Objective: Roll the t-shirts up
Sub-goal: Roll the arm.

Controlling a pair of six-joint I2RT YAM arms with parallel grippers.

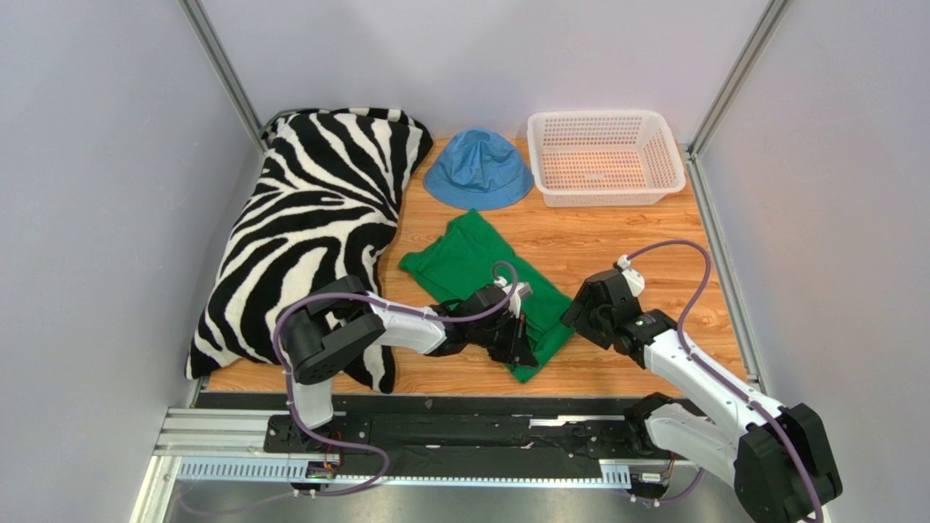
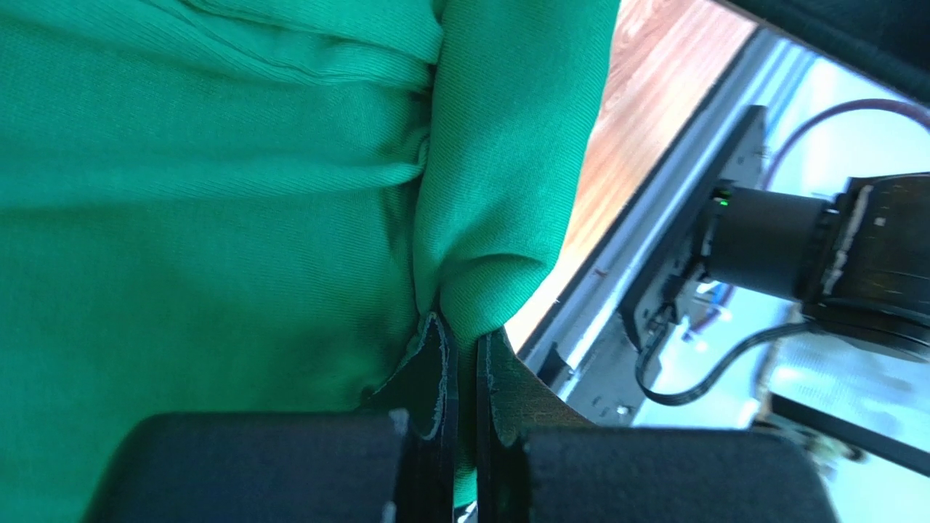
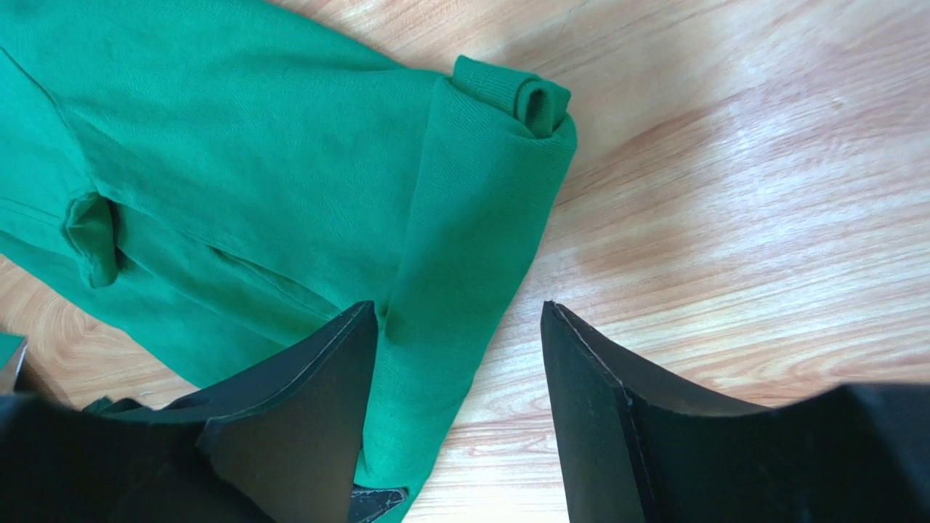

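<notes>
The bright green t-shirt (image 1: 480, 272) lies on the wooden table, partly folded along its near right edge. My left gripper (image 1: 522, 347) is shut on a fold of the shirt's near edge; in the left wrist view (image 2: 467, 338) green cloth (image 2: 218, 218) runs between the closed jaws. My right gripper (image 1: 576, 316) is open just right of the shirt, low over the table. In the right wrist view (image 3: 458, 316) its jaws straddle the folded edge of the shirt (image 3: 458, 196) without closing on it.
A zebra-striped pillow (image 1: 306, 229) lies at the left. A blue bucket hat (image 1: 477, 169) and a white plastic basket (image 1: 603, 156) stand at the back. Bare wood (image 1: 644, 240) lies right of the shirt. Grey walls close both sides.
</notes>
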